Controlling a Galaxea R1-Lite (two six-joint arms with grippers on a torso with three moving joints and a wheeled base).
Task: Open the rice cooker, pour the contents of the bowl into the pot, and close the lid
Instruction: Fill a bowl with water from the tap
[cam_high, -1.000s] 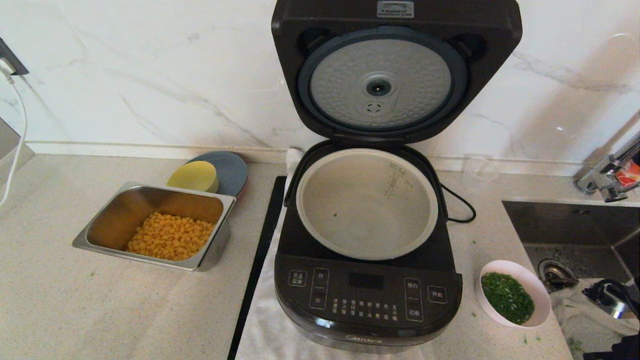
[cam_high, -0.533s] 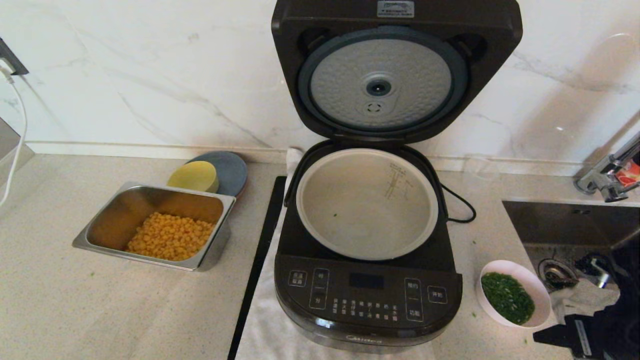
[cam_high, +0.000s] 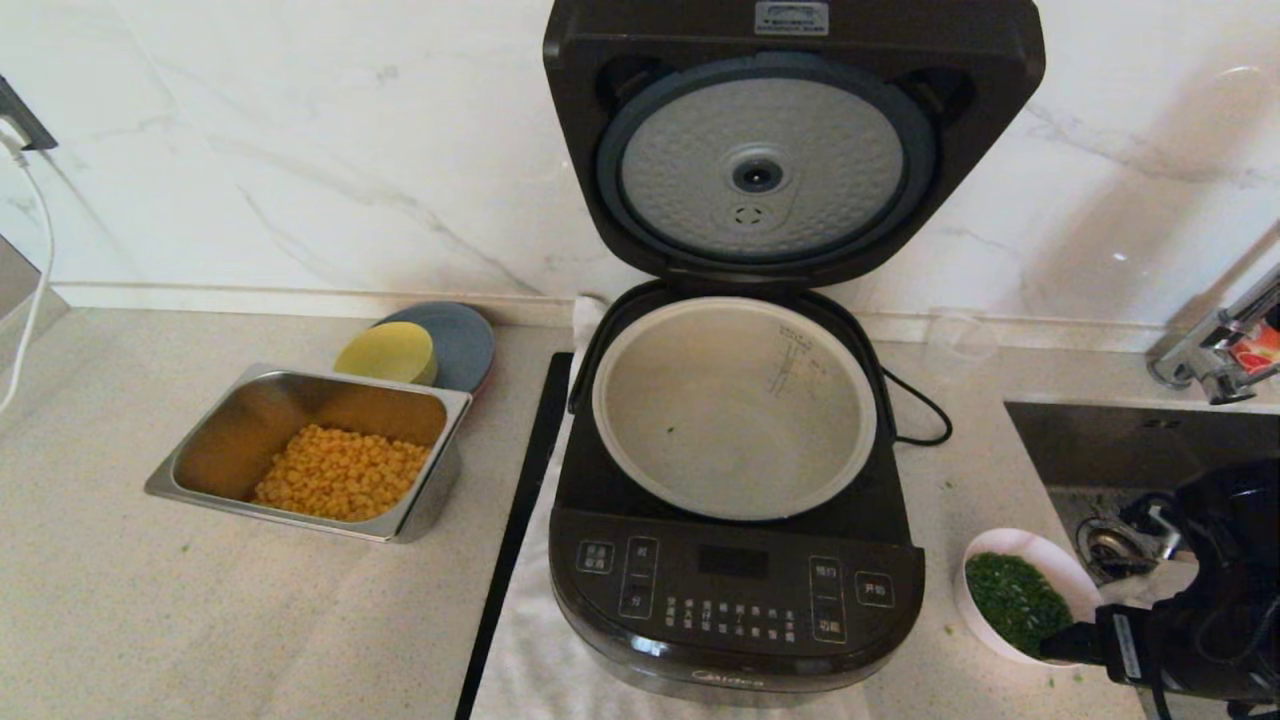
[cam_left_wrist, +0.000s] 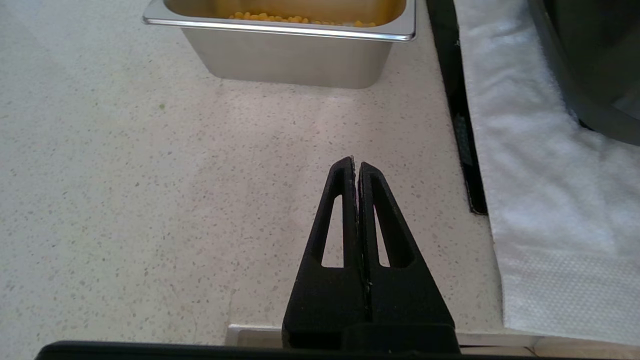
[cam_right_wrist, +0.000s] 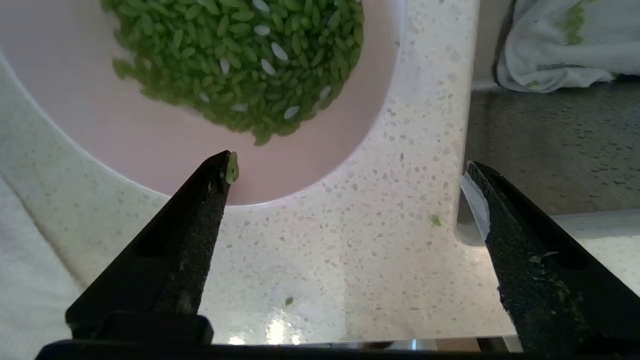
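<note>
The rice cooker (cam_high: 735, 590) stands in the middle of the counter with its lid (cam_high: 760, 170) swung up against the wall. The grey-beige pot (cam_high: 700, 400) inside holds only a few green specks. To the cooker's right sits the pale pink bowl (cam_high: 1062, 568) of green rice-like grains. My right gripper (cam_high: 1085, 645) is open at the bowl's near side. In the right wrist view one fingertip (cam_right_wrist: 220, 170) hangs over the bowl's (cam_right_wrist: 150, 145) inner edge, below the grains (cam_right_wrist: 240, 55); the other is over the sink edge. My left gripper (cam_left_wrist: 356, 165) is shut and empty above bare counter.
A steel tray of corn (cam_high: 270, 515) lies left of the cooker, with a yellow dish (cam_high: 385, 352) on a grey plate (cam_high: 465, 340) behind it. A sink (cam_high: 1130, 440) and faucet (cam_high: 1210, 360) are on the right. A white cloth (cam_high: 540, 660) lies under the cooker.
My right arm has come in from the lower right corner and moved left to the bowl's near rim. The cooker, lid and tray have not moved.
</note>
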